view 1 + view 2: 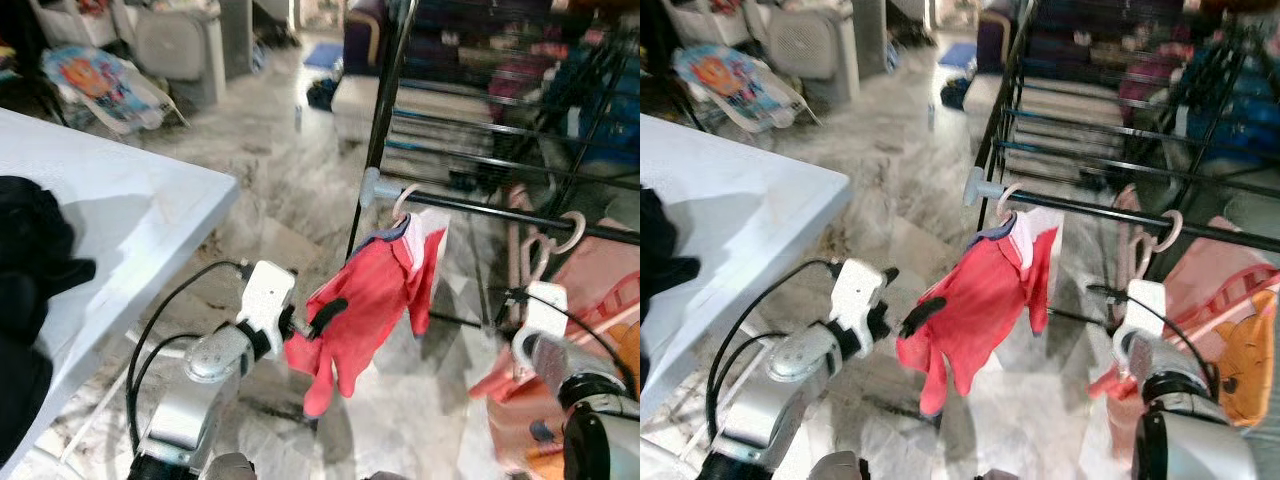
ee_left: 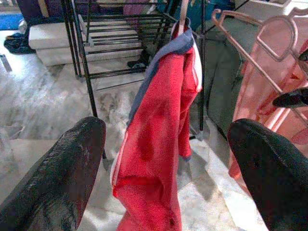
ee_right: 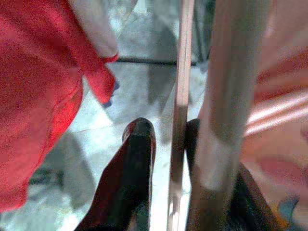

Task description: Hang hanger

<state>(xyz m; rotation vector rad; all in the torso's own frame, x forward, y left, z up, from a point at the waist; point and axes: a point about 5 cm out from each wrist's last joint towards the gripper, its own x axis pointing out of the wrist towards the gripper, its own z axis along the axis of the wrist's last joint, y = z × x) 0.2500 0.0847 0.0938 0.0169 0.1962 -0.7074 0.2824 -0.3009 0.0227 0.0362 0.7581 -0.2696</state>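
- Hanger (image 1: 403, 203): its pale hook sits over the black rail (image 1: 500, 212) of the drying rack (image 1: 480, 120), close to the grey joint at the rail's end, and it carries a red shirt (image 1: 365, 305) that droops toward the marble floor (image 1: 270, 170).
- The shirt hangs slanted toward the robot's left, I judge because the left gripper (image 1: 312, 322) is right at its lower edge; one black finger lies across the cloth.
- In the left wrist view the two fingers (image 2: 62, 168) stand wide apart with the shirt beyond them, so the jaws are spread and pinch nothing.
- Judged from this, the hanger is already on the rail and the left arm has only to let go fully and clear away.
- The right gripper (image 1: 520, 300) is raised by the rail farther along, next to a second hanger (image 1: 560, 235) with a pink garment (image 1: 590, 280).
- In its wrist view a thin pale rod runs between the two black fingers (image 3: 132, 173), which stand open, with a clear gap between the left finger and the rod.
- A white table (image 1: 130, 220) with dark clothes (image 1: 30, 250) stands on the left, well apart from the rack.
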